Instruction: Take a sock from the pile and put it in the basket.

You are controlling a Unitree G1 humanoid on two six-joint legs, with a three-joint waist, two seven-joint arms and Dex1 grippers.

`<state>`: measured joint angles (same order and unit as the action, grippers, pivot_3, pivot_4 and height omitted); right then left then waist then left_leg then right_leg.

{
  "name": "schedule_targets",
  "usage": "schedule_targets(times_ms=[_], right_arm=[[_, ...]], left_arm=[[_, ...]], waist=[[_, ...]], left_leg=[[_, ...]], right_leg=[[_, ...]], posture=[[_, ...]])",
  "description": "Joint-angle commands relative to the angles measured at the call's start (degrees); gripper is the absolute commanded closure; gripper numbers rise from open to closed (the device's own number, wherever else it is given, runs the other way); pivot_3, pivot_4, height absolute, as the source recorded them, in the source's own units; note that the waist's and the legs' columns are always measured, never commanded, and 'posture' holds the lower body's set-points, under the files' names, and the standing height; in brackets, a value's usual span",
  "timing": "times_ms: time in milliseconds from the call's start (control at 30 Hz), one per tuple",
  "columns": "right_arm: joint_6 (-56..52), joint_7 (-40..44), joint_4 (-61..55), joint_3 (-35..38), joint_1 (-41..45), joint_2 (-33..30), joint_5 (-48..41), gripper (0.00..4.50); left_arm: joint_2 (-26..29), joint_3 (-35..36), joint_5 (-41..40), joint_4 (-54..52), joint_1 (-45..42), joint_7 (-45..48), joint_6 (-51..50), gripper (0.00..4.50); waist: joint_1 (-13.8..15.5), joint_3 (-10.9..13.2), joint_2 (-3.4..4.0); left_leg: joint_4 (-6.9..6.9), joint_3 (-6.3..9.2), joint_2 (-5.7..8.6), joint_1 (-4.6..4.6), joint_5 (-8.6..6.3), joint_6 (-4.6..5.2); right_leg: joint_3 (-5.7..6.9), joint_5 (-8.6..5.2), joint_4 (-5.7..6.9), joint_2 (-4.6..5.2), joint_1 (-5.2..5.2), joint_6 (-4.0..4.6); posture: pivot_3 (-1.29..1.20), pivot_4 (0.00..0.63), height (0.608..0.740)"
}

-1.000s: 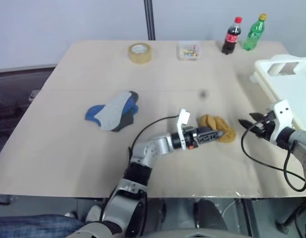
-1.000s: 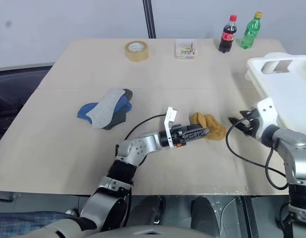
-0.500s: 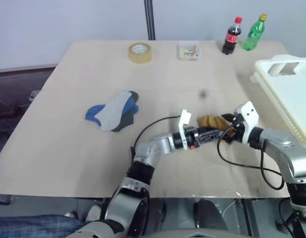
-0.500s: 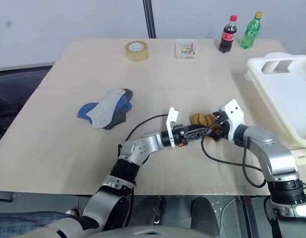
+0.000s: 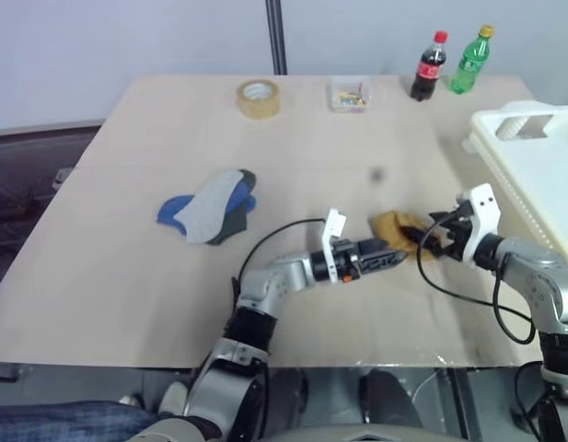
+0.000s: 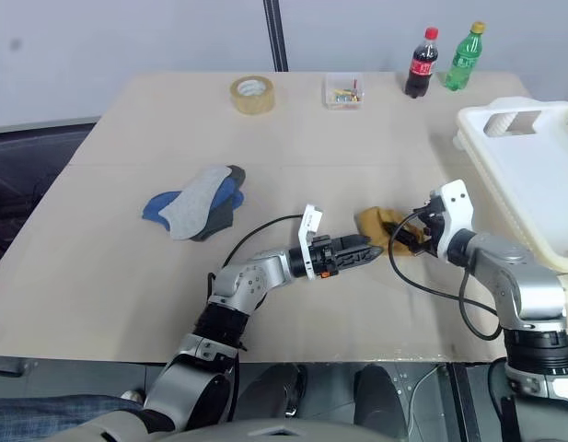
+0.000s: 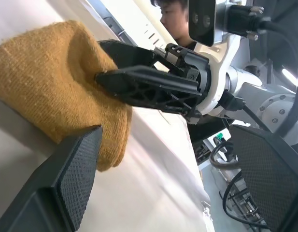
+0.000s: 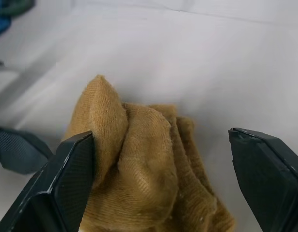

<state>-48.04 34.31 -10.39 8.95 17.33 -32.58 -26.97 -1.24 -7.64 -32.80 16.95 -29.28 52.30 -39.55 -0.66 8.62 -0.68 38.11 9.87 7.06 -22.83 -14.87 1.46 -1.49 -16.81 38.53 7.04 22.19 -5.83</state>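
Your landmark is the mustard-yellow sock [image 5: 400, 230], lying bunched on the table [image 5: 127, 267]. Your right gripper [image 8: 161, 174] stands spread wide around it, one finger touching it. Your left gripper [image 5: 394, 261] gapes just beside it, gripping nothing. The white basket [image 5: 541, 175] sits well off to the sock's right.

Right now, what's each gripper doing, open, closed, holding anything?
Left gripper: open, holding nothing, beside the yellow sock.
Right gripper: open, fingers either side of the yellow sock, not closed on it.
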Motion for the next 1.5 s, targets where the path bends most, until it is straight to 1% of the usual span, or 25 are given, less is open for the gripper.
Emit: schedule_targets(times_ms=[33, 167, 300, 333, 400, 467, 500, 567, 667, 700, 733, 800, 833, 867, 967, 1133, 1200, 1333, 1400, 1500], right_arm=[[-3.2, -0.3, -2.6, -0.3, -0.9, -1.8, -0.6, 0.06], [-7.3, -0.6, -4.0, -1.5, -2.0, -2.2, -1.3, 0.06], [-7.5, -0.9, -4.1, -2.8, -2.5, -2.0, -0.5, 0.06], [-7.2, -0.9, -4.1, -3.2, -2.6, -1.7, -0.6, 0.06], [-5.1, -0.4, -4.0, -4.5, -2.9, -1.4, 0.2, 0.06], [-3.2, -0.1, -3.7, -5.6, -3.3, -1.4, 1.2, 0.06], [-2.1, 0.8, -3.6, -6.8, -3.6, -1.8, 1.8, 0.3], [-0.7, 2.0, -3.5, -8.0, -4.3, -2.0, 2.1, 0.94], [2.8, 3.9, -3.0, -9.9, -5.3, -2.6, 3.6, 2.4], [3.5, 4.7, -2.8, -10.4, -5.6, -2.9, 3.8, 2.98], [3.8, 5.1, -2.7, -10.6, -5.8, -3.0, 3.7, 3.46], [4.3, 5.3, -2.2, -10.5, -5.6, -2.9, 3.8, 3.84], [4.7, 5.3, -1.9, -10.4, -5.5, -2.7, 4.0, 4.2], [5.2, 5.2, -1.6, -10.4, -5.3, -2.6, 4.3, 4.42], [5.9, 5.3, -0.9, -10.5, -4.9, -2.2, 4.9, 4.47], [4.9, 5.3, -1.9, -8.3, -3.8, -2.8, 3.8, 4.47], [3.5, 5.2, -3.0, -6.2, -3.3, -2.9, 2.1, 4.47], [0.1, 5.8, -5.5, -2.3, -2.1, -5.3, -1.2, 4.47], [-0.7, 5.5, -4.9, 0.3, -0.2, -7.1, -2.0, 4.47], [-2.9, 4.5, -1.0, 5.4, 4.8, -9.3, -4.3, 4.47]], left_arm=[[0.1, -0.1, -0.2, -1.6, 0.2, 0.7, 0.3, 0.0], [0.7, -0.2, 0.1, -3.1, 0.5, 0.5, 0.9, 0.0], [2.7, -1.3, 1.3, -7.9, 2.1, 1.0, 3.5, 0.0], [4.3, -2.8, 3.7, -9.8, 2.8, 1.4, 6.5, 0.0], [7.9, -6.4, 11.2, -12.7, 3.7, 0.6, 15.3, 0.0], [9.6, -7.1, 14.3, -14.4, 4.2, -1.4, 18.9, 0.0], [10.2, -6.7, 14.8, -15.6, 4.8, -2.2, 19.9, 0.0], [11.6, -6.3, 15.6, -17.9, 6.0, -3.1, 21.5, 0.0], [14.6, -5.8, 15.8, -22.2, 8.2, -2.7, 22.2, 0.0], [16.2, -6.2, 16.8, -23.4, 8.8, -2.4, 22.4, 0.0], [17.6, -6.7, 17.8, -24.2, 9.1, -2.1, 22.7, 0.0], [20.0, -7.7, 20.4, -25.3, 9.4, -2.4, 23.1, 0.0], [20.7, -7.7, 20.7, -25.6, 9.6, -2.6, 23.1, 0.0], [21.0, -7.5, 20.5, -25.9, 9.7, -2.8, 22.9, 0.0], [22.0, -7.8, 21.3, -26.4, 10.0, -2.6, 23.8, 0.0], [22.3, -6.6, 19.2, -30.2, 9.4, -2.4, 21.8, 0.0], [22.5, -5.7, 17.6, -31.9, 9.2, -2.4, 20.2, 0.0], [22.7, -4.5, 15.2, -34.4, 8.1, -2.7, 17.5, 0.0], [22.0, -4.5, 14.6, -34.1, 7.0, -3.1, 17.1, 0.0], [21.0, -4.9, 14.5, -33.3, 5.6, -3.7, 17.4, 0.0]], waist=[[0.1, 0.0, 0.0], [-0.1, 0.0, 0.0], [-0.1, 0.0, 0.0], [-0.1, 0.0, 0.01], [-0.1, 0.0, -0.01], [-0.1, 0.0, 0.0], [-0.1, 0.0, 0.01], [-0.1, 0.0, 0.0], [-0.1, 0.0, 0.0], [-0.1, 0.0, 0.0], [-0.1, 0.0, 0.01], [-0.1, 0.0, 0.01], [-0.1, 0.0, 0.02], [-0.1, 0.0, 0.01], [-0.1, 0.0, 0.01], [-0.1, 0.0, 0.01], [-0.1, 0.0, 0.01], [0.1, 0.0, 0.03], [0.2, 0.0, 0.05], [0.2, 0.1, 0.06]], left_leg=[[0.0, 0.0, 0.01, 0.0, 0.0, 0.0], [0.0, 0.01, 0.0, 0.0, 0.0, 0.0], [0.0, -0.01, 0.0, 0.01, 0.0, 0.0], [0.0, -0.01, 0.0, 0.01, 0.0, 0.0], [0.0, -0.01, 0.0, 0.01, 0.0, 0.0], [-0.02, -0.04, -0.02, 0.04, 0.0, -0.01], [-0.02, -0.04, -0.02, 0.05, 0.0, -0.01], [-0.02, -0.03, -0.02, 0.06, 0.0, 0.0], [-0.02, -0.03, -0.02, 0.06, 0.0, 0.0], [-0.03, -0.02, -0.02, 0.06, 0.0, 0.0], [-0.03, -0.02, -0.02, 0.07, 0.0, 0.0], [-0.03, -0.02, -0.03, 0.1, 0.0, 0.0], [-0.03, -0.02, -0.03, 0.12, 0.0, 0.0], [-0.03, -0.02, -0.03, 0.13, 0.0, 0.0], [-0.03, -0.02, -0.02, 0.12, 0.0, 0.0], [-0.03, -0.01, -0.05, 0.13, 0.0, 0.0], [-0.03, -0.01, -0.05, 0.12, 0.0, 0.0], [-0.03, 0.0, -0.04, 0.08, 0.0, 0.0], [-0.03, 0.0, -0.02, 0.06, 0.0, 0.0], [-0.02, -0.01, 0.0, 0.03, 0.0, 0.0]], right_leg=[[0.0, 0.0, 0.0, 0.01, 0.0, 0.0], [0.01, 0.0, 0.0, 0.0, 0.0, 0.0], [-0.01, 0.0, 0.01, 0.0, 0.0, 0.0], [-0.01, 0.0, 0.01, 0.0, 0.0, 0.0], [-0.01, 0.0, 0.01, 0.0, 0.0, 0.0], [-0.03, 0.0, 0.0, -0.01, -0.01, 0.0], [-0.03, 0.0, 0.0, -0.02, -0.01, 0.01], [-0.03, 0.0, -0.01, 0.0, -0.02, 0.01], [-0.03, 0.0, -0.02, 0.0, -0.02, 0.0], [-0.02, 0.0, -0.02, 0.0, -0.02, 0.0], [-0.02, 0.0, -0.02, -0.02, -0.02, 0.0], [-0.01, 0.0, 0.0, -0.02, -0.05, 0.0], [-0.01, 0.0, 0.0, -0.03, -0.06, 0.0], [-0.01, 0.0, 0.0, -0.04, -0.06, 0.0], [-0.01, 0.0, -0.01, -0.02, -0.07, 0.0], [0.0, 0.0, 0.0, -0.04, -0.07, 0.0], [-0.01, 0.0, -0.01, -0.04, -0.06, 0.0], [0.0, 0.0, -0.01, -0.02, -0.05, 0.0], [0.01, 0.0, -0.02, 0.0, -0.04, 0.0], [0.02, 0.0, -0.03, 0.01, -0.04, 0.0]], posture=[[0.0, 0.15, 0.74], [0.0, 0.15, 0.74], [0.0, 0.15, 0.74], [0.0, 0.15, 0.74], [0.0, 0.15, 0.74], [0.0, 0.15, 0.74], [0.0, 0.15, 0.74], [0.0, 0.15, 0.74], [0.0, 0.15, 0.74], [0.0, 0.15, 0.74], [0.0, 0.15, 0.74], [0.0, 0.15, 0.74], [0.0, 0.15, 0.74], [0.0, 0.15, 0.74], [0.0, 0.15, 0.74], [0.0, 0.15, 0.74], [0.0, 0.15, 0.74], [0.0, 0.15, 0.74], [0.0, 0.15, 0.74], [0.0, 0.15, 0.74]])
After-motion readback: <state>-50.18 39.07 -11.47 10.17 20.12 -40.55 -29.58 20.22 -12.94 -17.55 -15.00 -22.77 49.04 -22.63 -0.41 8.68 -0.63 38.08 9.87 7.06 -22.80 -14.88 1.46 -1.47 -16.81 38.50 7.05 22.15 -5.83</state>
